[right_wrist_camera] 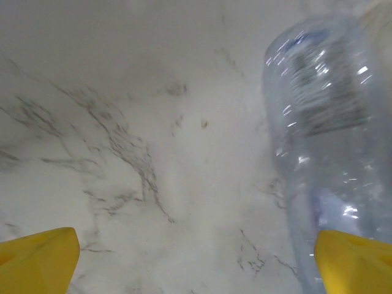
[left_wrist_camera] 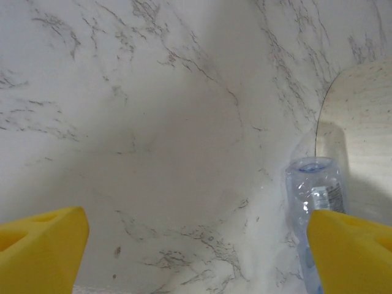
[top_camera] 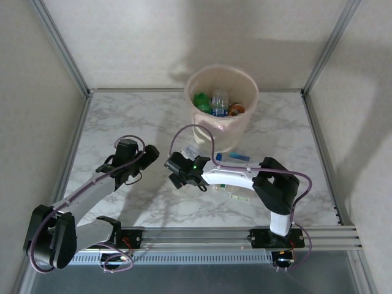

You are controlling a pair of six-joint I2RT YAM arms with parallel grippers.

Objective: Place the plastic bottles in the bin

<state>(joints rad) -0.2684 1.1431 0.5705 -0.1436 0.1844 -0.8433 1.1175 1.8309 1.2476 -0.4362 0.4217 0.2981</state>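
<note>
Jaws: left jaws wide apart, empty; right jaws wide apart, empty, clear bottle just beside.

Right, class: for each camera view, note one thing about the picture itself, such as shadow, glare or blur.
Top external: soft arm shadows on the marble table, a faint one behind the bin. Left wrist: a broad dim patch mid-frame, the yellow fingers blurred. Right wrist: the clear bottle out of focus, speckled with glare, its label unreadable.
</note>
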